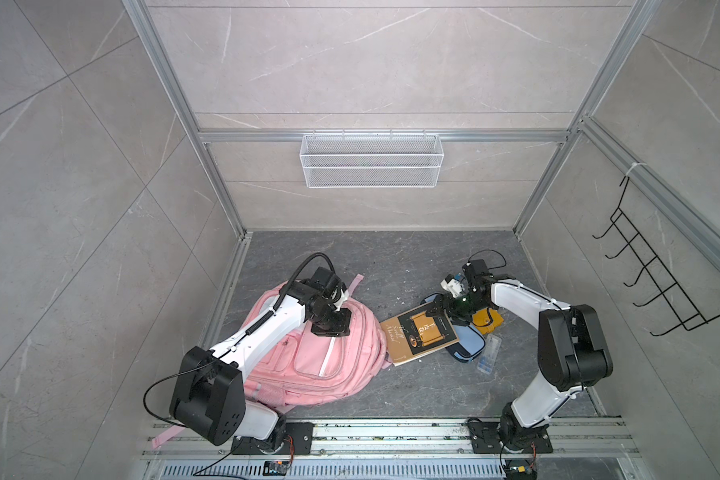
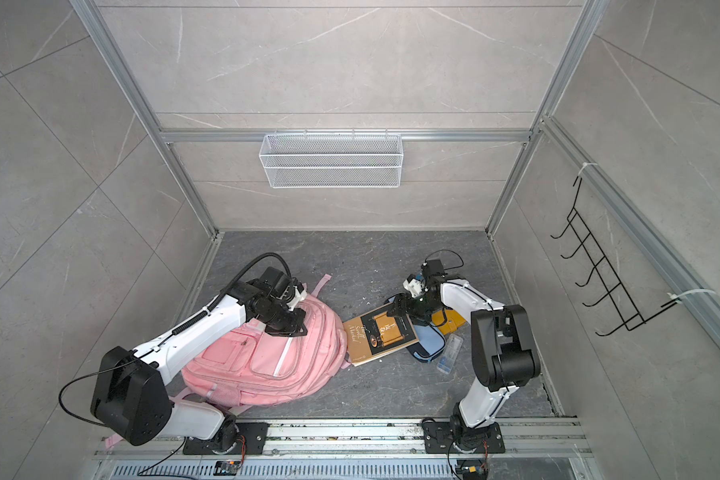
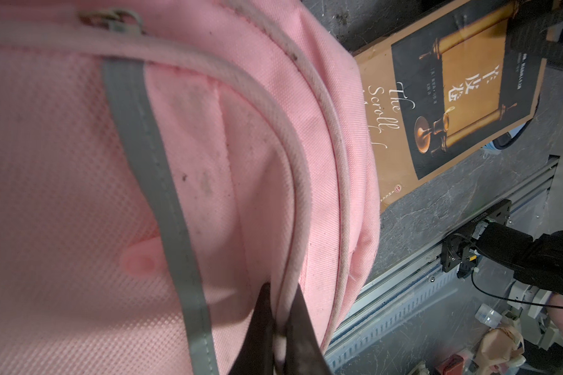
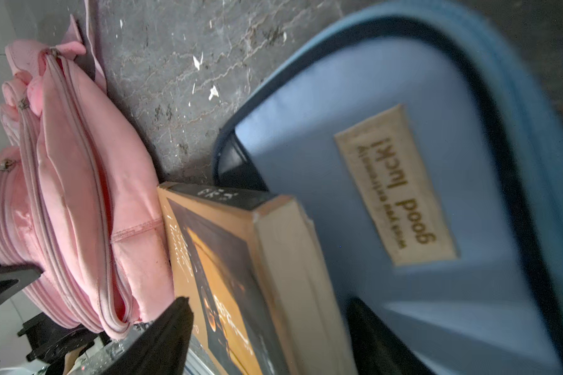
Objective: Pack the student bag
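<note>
Fingers [image 3: 257, 328] of the left hand [image 3: 278, 331] pinch the student bag [image 1: 308, 361]; the right hand [image 4: 267, 305] is wide around the book [image 4: 215, 256].

White arm shells [image 1: 262, 332], black joint housings [image 1: 208, 395], looping black cables [image 1: 298, 268], dark fingers [image 3: 260, 324].

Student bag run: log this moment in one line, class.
left gripper: shut on student bag piping | right gripper: open around book | book: outside bag, on pencil case

We've got open floor [image 1: 395, 257] toward the back wall [image 1: 371, 208] and in front of the book [image 1: 420, 338]; the book's jammed against the student bag [image 1: 308, 365] and lies over the pencil case [image 1: 468, 347].
</note>
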Controlling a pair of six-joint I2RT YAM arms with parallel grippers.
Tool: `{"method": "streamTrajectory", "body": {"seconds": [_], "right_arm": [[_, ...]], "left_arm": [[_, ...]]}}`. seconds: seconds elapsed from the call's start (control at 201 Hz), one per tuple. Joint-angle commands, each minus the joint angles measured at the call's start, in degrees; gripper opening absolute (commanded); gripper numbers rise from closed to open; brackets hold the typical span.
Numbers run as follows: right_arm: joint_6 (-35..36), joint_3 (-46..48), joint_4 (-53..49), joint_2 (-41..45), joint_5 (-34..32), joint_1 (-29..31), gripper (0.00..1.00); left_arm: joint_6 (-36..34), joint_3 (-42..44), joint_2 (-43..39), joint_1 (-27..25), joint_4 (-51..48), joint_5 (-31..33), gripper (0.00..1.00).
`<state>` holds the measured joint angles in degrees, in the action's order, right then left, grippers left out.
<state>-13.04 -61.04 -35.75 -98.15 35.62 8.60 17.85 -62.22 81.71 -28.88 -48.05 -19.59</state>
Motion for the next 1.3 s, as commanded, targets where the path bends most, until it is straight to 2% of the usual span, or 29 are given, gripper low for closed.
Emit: {"method": "streamTrajectory", "body": {"seconds": [0.0,0.085,0.309,0.458,0.603,0.832,1.031,1.19,1.3], "right_arm": [[0.3,1.5,0.9,-0.1,5.6,0.2,0.7],[0.2,2.1,0.9,0.4,7.1,0.2,0.59],[-0.1,2.4,0.2,3.9,8.3,0.2,0.14],[-0.1,0.2,-1.5,7.0,9.2,0.1,0.01],[-1.3,-3.3,-1.7,11.9,10.0,0.2,0.0],[-5.6,-9.4,-1.1,17.2,11.0,0.2,0.0],[-13.7,-12.4,4.1,21.9,11.2,0.2,0.0],[-25.1,-7.2,12.9,24.3,10.0,1.4,0.0],[-27.0,-5.2,15.1,22.8,8.5,5.3,0.0]], "left_arm": [[0.3,-3.3,-1.7,-0.6,2.7,-6.9,0.0],[1.0,-3.2,-1.6,-0.6,4.0,-7.3,0.0],[1.4,-3.9,-0.5,-0.6,4.3,-7.2,0.0],[1.3,-5.8,-1.2,-0.4,2.5,-4.0,0.0],[1.2,-9.0,-3.6,4.2,1.0,-5.2,0.0],[5.3,-8.2,-9.6,16.0,7.0,-15.8,0.0],[8.4,-7.7,-11.6,20.8,13.3,-24.8,0.0],[13.5,-5.9,-13.7,21.8,24.8,-33.4,0.0],[22.1,-2.1,-16.0,21.8,39.1,-36.6,0.0]]}}
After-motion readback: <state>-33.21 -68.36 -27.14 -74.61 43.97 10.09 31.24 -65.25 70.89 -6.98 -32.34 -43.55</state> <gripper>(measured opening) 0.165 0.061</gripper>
